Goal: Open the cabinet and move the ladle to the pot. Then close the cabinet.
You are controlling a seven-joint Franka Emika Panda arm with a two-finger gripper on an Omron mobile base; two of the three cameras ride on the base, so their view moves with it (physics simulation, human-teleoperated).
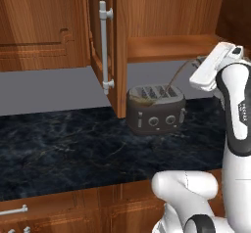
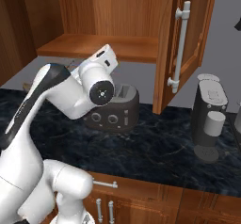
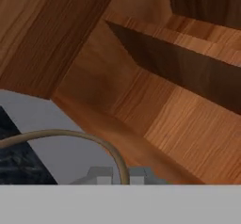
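The cabinet (image 1: 120, 36) stands open, its door (image 2: 165, 49) swung out with the long silver handle (image 1: 104, 46) facing me. My gripper (image 3: 120, 175) is shut on the thin curved handle of the ladle (image 3: 61, 133). In the left base view the gripper (image 1: 198, 64) hangs just below the cabinet shelf (image 1: 171, 46), and the ladle (image 1: 172, 82) curves down from it, its bowl low over the toaster (image 1: 156, 110). The pot is out of view.
The dark toaster (image 2: 115, 110) sits on the black marble counter (image 1: 63, 149) under the open cabinet. At the right stands a dark coffee machine (image 2: 209, 100) with a light grey spout head. Low cabinets with short handles (image 2: 106, 184) run below the counter's edge.
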